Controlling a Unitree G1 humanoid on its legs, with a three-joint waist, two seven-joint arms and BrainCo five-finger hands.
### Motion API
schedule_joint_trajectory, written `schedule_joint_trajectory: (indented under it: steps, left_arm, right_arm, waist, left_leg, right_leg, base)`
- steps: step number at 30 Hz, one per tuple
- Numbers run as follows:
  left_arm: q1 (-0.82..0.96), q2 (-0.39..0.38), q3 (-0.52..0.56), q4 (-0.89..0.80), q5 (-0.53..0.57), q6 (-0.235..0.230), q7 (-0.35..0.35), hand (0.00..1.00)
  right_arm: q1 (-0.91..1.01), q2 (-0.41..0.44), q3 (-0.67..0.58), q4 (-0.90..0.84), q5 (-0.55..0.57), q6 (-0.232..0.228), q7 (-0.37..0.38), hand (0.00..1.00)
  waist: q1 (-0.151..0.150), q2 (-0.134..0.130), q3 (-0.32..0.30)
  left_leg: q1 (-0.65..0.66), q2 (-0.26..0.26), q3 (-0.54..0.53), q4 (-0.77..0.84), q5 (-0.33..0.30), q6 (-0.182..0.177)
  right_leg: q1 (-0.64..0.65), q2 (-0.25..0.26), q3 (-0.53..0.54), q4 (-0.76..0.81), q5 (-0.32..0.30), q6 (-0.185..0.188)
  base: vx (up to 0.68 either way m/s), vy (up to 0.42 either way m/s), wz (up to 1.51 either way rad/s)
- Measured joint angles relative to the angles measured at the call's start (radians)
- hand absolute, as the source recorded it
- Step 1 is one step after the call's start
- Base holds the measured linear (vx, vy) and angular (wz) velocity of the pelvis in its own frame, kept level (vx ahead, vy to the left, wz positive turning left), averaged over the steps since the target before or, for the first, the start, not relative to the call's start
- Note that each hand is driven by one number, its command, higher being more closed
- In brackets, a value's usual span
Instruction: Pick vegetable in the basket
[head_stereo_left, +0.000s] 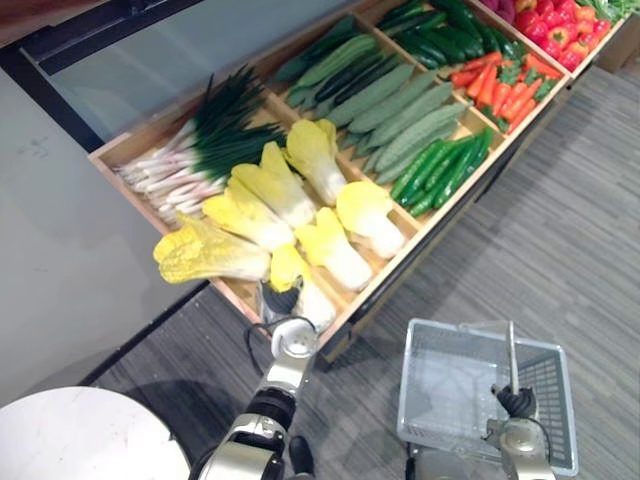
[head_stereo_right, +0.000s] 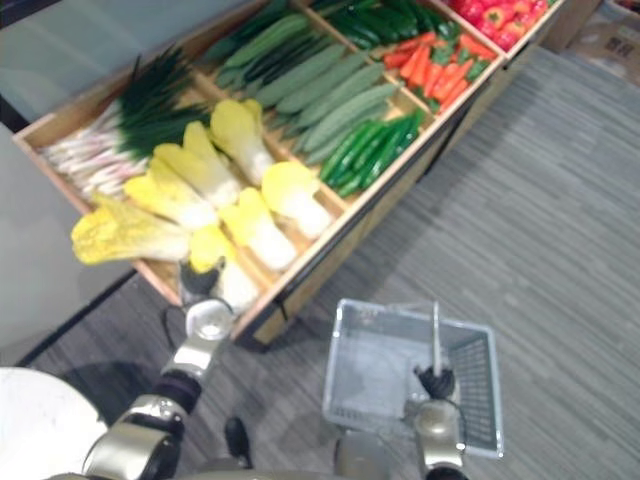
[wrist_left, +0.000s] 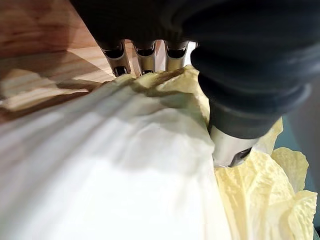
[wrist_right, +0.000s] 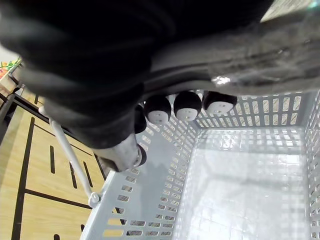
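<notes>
Left eye view first: a long wooden display tray (head_stereo_left: 425, 230) runs across the floor, split into compartments. There are spring onions (head_stereo_left: 190, 150) at the near end, then napa cabbages (head_stereo_left: 270, 205), cucumbers (head_stereo_left: 390, 100), carrots (head_stereo_left: 500, 85) and red peppers (head_stereo_left: 555, 25) further along. The left hand (head_stereo_left: 281, 300) is down in the cabbage compartment, right at its near corner, on the nearest cabbage (head_stereo_left: 316, 302), which lies against the tray's front wall. A white round table (head_stereo_left: 80, 435) sits off to the robot's left.

Right eye view now: the grey mesh basket (head_stereo_right: 375, 370) is over the carpet, just in front of the tray and well apart from the cabbage. Its handle (head_stereo_right: 436, 335) stands upright, and the right hand (head_stereo_right: 435, 383) is up at that handle.

Left wrist view, very close: the fingers (wrist_left: 117, 57) reach over the far side of the cabbage's leafy end and the thumb (wrist_left: 227, 150) presses in on the near side. That's a grasp around the cabbage, white ribs and pale yellow leaves bulging between them, with the wooden tray floor showing beyond.

Right wrist view: fingers (wrist_right: 187, 106) curled in tight, clamped on the handle, with the basket's slotted walls and pale floor hanging just past the dark fingertips
</notes>
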Motion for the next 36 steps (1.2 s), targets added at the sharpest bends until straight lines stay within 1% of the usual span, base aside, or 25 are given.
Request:
schedule_joint_trajectory:
  steps: [4, 12, 15, 17, 21, 24, 27, 30, 36]
  left_arm:
    - [0.000, 0.002, -0.003, 0.005, -0.035, -0.006, -0.018, 1.00]
    - [0.021, 0.008, -0.023, -0.042, -0.036, -0.005, -0.041, 1.00]
    - [0.051, 0.014, -0.042, -0.097, -0.037, -0.005, -0.047, 1.00]
    - [0.068, 0.014, -0.045, -0.136, -0.036, -0.004, -0.067, 1.00]
    - [0.090, 0.014, -0.081, -0.206, -0.035, -0.004, -0.086, 1.00]
    - [0.107, 0.013, -0.096, -0.252, -0.034, -0.004, -0.108, 1.00]
    - [0.137, 0.012, -0.118, -0.312, -0.026, -0.004, -0.111, 1.00]
    - [0.149, 0.002, -0.122, -0.337, -0.022, -0.003, -0.122, 1.00]
    - [0.167, -0.002, -0.149, -0.399, 0.000, -0.004, -0.143, 1.00]
  right_arm:
    - [0.005, 0.000, 0.013, 0.000, 0.000, -0.002, 0.000, 1.00]
    - [0.007, 0.000, 0.037, 0.000, 0.000, -0.004, 0.001, 1.00]
    - [0.008, 0.000, 0.038, 0.000, 0.000, -0.004, 0.001, 1.00]
    - [0.010, 0.001, 0.038, 0.000, 0.000, -0.004, 0.001, 1.00]
    - [0.017, 0.001, 0.038, 0.000, 0.000, -0.005, 0.001, 1.00]
    - [0.027, 0.001, 0.038, 0.000, 0.000, -0.005, 0.002, 1.00]
    - [0.039, 0.001, 0.037, 0.000, 0.000, -0.005, 0.002, 1.00]
    - [0.048, 0.002, 0.037, 0.000, -0.001, -0.005, 0.003, 1.00]
    - [0.050, 0.003, 0.036, 0.000, -0.001, -0.005, 0.006, 1.00]
  waist:
    - [-0.002, 0.000, 0.000]
    - [-0.002, -0.002, -0.002]
    - [-0.002, -0.005, -0.005]
    - [-0.003, -0.009, -0.007]
    - [-0.004, -0.013, -0.010]
    - [-0.004, -0.015, -0.026]
    - [-0.003, -0.020, -0.046]
    - [-0.003, -0.021, -0.064]
    - [-0.002, -0.023, -0.069]
  left_leg:
    - [0.007, 0.000, -0.002, 0.000, 0.000, 0.000]
    - [0.018, 0.000, -0.012, 0.000, 0.000, 0.000]
    - [0.017, 0.000, -0.014, 0.000, 0.000, 0.000]
    - [0.017, 0.001, -0.018, 0.000, 0.000, 0.000]
    - [0.021, 0.001, -0.031, 0.000, 0.001, 0.001]
    - [0.022, 0.003, -0.038, 0.000, 0.001, 0.001]
    - [0.020, 0.003, -0.042, 0.000, 0.002, 0.003]
    - [0.020, 0.002, -0.043, 0.000, 0.004, 0.004]
    - [0.021, 0.003, -0.049, 0.000, 0.015, 0.006]
  right_leg:
    - [0.015, 0.000, -0.002, 0.000, -0.001, 0.001]
    - [0.026, -0.001, -0.010, 0.001, -0.003, 0.004]
    - [0.027, -0.001, -0.014, 0.001, -0.003, 0.004]
    - [0.029, -0.001, -0.018, 0.003, -0.003, 0.004]
    - [0.040, -0.003, -0.025, 0.004, -0.002, 0.004]
    - [0.045, -0.003, -0.030, 0.006, -0.002, 0.004]
    - [0.045, -0.004, -0.033, 0.009, -0.002, 0.004]
    - [0.045, -0.005, -0.034, 0.011, -0.002, 0.004]
    - [0.047, -0.005, -0.037, 0.015, -0.003, 0.004]
  base:
    - [0.00, 0.000, 0.00]
    - [0.01, -0.006, 0.03]
    - [0.02, -0.007, 0.03]
    - [0.03, -0.011, 0.05]
    - [0.01, -0.007, 0.08]
    - [0.00, -0.003, 0.06]
    - [-0.01, -0.006, 0.02]
    - [0.00, 0.000, 0.00]
    - [-0.02, -0.009, 0.02]
